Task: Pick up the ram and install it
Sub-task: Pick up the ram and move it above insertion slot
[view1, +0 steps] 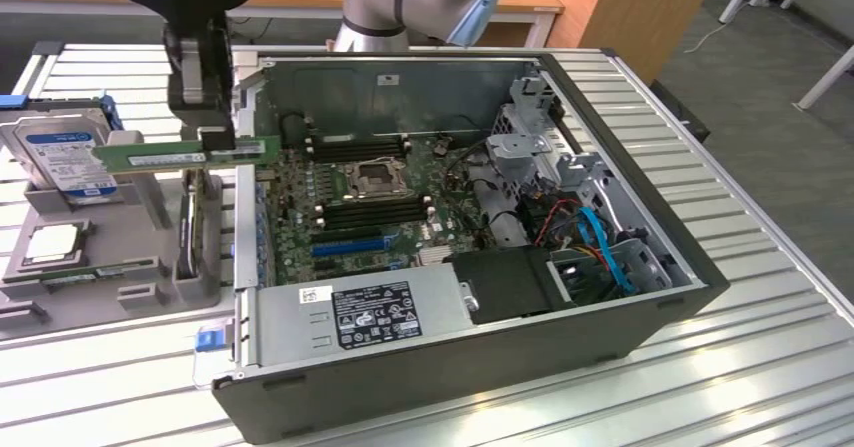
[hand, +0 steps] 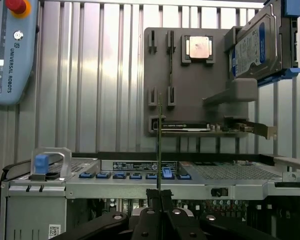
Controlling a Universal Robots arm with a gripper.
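While hand (view1: pixel 214 143) clamps it, ram (view1: pixel 140 155) overhangs case (view1: pixel 534 359).

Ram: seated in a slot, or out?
Out. The hand is shut on the ram, holding it in the air at the edge of the computer case, clear of the motherboard.

We find the open computer case (view1: pixel 534 367) lying on the slatted table (view1: pixel 761 367), with the motherboard (view1: pixel 360 212) on its floor and the power supply (view1: pixel 374 312) in front of the motherboard. At the exterior view's left, just beside the case, sits the parts tray (view1: pixel 34 315); it carries the hard drive (view1: pixel 64 157) at its rear, the processor (view1: pixel 54 242) in front of the drive, and a second memory stick (view1: pixel 94 270) in front of the processor. We see the ram (view1: pixel 154 155) held level in the gripper (view1: pixel 214 147) above the tray's case-side edge, one end reaching over the case wall.
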